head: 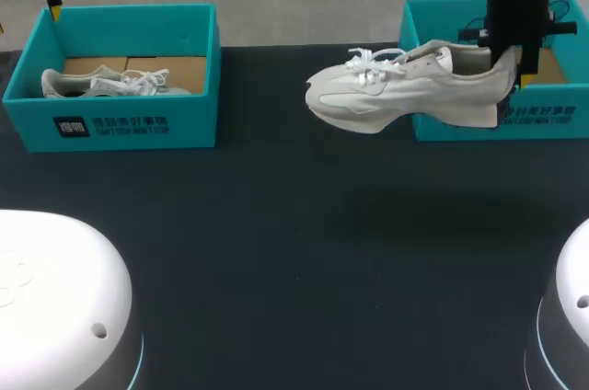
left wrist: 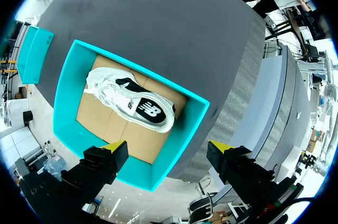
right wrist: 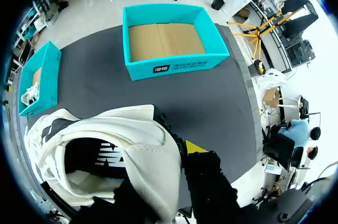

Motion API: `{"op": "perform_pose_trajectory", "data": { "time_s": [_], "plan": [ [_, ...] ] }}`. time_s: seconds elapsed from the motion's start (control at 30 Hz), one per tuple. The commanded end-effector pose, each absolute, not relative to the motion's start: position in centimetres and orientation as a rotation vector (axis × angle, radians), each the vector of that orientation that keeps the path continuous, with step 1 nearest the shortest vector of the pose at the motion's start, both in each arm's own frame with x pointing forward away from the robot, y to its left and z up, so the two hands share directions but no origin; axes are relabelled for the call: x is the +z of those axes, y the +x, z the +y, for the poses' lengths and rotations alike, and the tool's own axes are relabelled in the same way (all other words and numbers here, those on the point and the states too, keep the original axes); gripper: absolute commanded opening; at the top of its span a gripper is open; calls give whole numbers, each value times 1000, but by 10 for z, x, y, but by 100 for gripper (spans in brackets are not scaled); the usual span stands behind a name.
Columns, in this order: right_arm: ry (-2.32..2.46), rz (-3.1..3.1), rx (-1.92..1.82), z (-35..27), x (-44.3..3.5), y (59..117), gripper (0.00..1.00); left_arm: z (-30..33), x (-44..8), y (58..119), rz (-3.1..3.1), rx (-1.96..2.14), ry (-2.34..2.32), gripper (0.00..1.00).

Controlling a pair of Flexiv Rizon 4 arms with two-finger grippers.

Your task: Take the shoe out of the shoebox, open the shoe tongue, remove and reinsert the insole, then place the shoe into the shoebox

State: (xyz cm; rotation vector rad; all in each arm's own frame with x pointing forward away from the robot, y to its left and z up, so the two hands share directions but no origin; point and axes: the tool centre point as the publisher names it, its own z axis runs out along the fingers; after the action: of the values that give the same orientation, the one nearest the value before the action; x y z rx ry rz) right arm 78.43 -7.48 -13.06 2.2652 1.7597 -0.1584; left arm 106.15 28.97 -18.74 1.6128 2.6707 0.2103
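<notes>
Dark grey matte table (head: pixel 276 252)

Head camera overlooks the table (head: pixel 294 252) from behind; both wrist cameras face downward; all share the left shoebox (head: pixel 189 119).

Robotics lab: arm (head: pixel 515 4) over worktable (head: pixel 294 261)

Illegible black print: left shoebox (head: pixel 189 123), right shoebox (head: pixel 575 100)
</notes>
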Motion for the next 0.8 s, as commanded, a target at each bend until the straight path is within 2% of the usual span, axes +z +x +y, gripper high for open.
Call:
{"op": "perform_pose_trajectory", "data": {
  "time_s": [0.03,0.4,0.8],
  "plan": [
    [2235,1741,-132,-61,-132,757,0,290,-187,1061,2671,213,1614,100],
    [2223,1755,-162,-21,-150,719,0,290,-187,1061,2671,213,1614,100],
    [2210,1766,-196,7,-175,708,0,290,-187,1061,2671,213,1614,100]
  ]
}}
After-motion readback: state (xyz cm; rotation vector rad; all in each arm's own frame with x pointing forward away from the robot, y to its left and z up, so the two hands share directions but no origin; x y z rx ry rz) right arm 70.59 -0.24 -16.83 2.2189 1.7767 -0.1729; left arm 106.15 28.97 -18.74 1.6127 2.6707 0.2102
